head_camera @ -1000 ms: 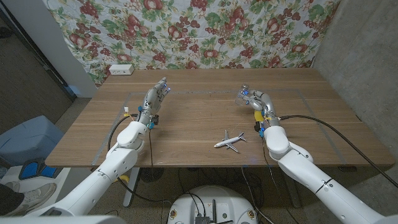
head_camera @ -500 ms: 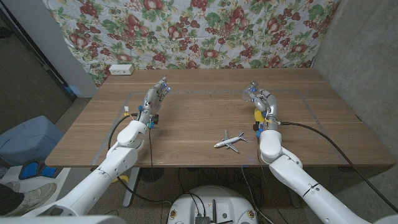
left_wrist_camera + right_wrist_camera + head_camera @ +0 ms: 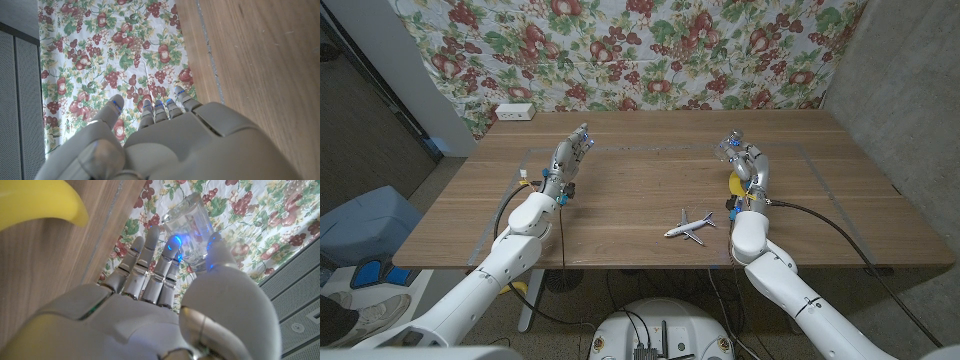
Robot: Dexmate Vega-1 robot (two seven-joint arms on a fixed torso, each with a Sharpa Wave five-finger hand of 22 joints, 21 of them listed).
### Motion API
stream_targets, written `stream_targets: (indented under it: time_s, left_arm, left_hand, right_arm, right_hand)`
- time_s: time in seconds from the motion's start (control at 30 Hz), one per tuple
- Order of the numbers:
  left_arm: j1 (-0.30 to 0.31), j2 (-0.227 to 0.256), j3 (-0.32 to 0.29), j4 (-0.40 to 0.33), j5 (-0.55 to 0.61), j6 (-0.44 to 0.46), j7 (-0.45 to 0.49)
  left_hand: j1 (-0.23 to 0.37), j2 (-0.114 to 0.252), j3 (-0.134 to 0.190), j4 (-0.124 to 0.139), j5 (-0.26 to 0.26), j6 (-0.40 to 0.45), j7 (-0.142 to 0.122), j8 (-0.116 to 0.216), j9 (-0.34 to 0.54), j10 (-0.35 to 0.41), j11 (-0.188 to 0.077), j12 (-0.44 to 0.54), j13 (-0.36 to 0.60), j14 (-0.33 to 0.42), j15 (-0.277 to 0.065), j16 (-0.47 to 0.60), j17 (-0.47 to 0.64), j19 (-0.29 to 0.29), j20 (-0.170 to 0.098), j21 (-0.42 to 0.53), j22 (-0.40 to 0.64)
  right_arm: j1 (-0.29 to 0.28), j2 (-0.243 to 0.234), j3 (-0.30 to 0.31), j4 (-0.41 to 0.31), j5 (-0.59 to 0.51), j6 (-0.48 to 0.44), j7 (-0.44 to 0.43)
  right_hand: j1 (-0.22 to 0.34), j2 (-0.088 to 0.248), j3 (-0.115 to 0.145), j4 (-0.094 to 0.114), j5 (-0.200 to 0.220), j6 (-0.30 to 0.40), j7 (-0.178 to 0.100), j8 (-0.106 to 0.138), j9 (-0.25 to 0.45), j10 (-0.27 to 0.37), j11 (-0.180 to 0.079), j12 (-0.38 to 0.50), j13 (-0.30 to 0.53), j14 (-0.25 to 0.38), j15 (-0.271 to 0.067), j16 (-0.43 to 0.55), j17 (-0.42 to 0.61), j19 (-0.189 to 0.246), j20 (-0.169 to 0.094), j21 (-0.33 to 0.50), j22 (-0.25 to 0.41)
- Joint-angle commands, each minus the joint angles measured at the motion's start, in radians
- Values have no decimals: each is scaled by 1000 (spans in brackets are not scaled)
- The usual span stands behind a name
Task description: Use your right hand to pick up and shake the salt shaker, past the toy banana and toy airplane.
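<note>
gripping the salt shaker (image 3: 192, 225) above the table (image 3: 620, 200), right hand (image 3: 748, 165) has pickup done; shaking remains, judging here.

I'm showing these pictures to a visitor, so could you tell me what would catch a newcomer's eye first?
Probably the right hand, raised over the table's right side and gripping a clear glass salt shaker. Just below it a yellow toy banana lies on the wood, with a small white toy airplane near the front edge. The flowery fruit-print cloth behind is loud too.
</note>
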Motion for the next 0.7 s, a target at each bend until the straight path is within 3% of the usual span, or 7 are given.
stream_targets:
  time_s: [0.03, 0.57, 0.7]
  left_arm:
    - [-8, -2, 3, 7, 0, 1, -4]
    - [-8, -3, 5, 3, 2, 6, 1]
    - [-7, -4, 4, 2, 2, 6, 5]
  left_hand:
    - [-5, 38, 3, -5, 4, 10, 2, 3, 4, 5, -2, 1, 2, 6, -9, 0, 3, 8, -1, -4, 1]
    - [-5, 37, 4, -4, 4, 10, 2, 3, 4, 5, -1, 1, 2, 6, -10, 0, 3, 11, -1, -8, 1]
    - [-5, 38, 4, -4, 4, 10, 3, 3, 4, 5, 1, 1, 2, 6, -9, 0, 3, 11, -1, -9, 1]
  right_arm:
    - [6, -29, -7, -20, -26, -51, 34]
    - [15, -162, -21, -144, 46, -251, 240]
    - [22, -180, -26, -169, 58, -311, 258]
  right_hand:
    - [110, 107, 31, 38, 4, 250, 68, 14, 22, 2, -4, 6, 1, 10, -122, -1, 3, 1, -13, 9, 2]
    - [111, 106, 30, 37, 3, 250, 65, 13, 22, 0, 2, 5, -3, 8, -122, -5, 3, 3, -12, 18, 1]
    - [111, 106, 30, 38, 3, 251, 65, 13, 22, 0, 4, 5, -4, 7, -122, -6, 2, 3, -12, 19, 1]
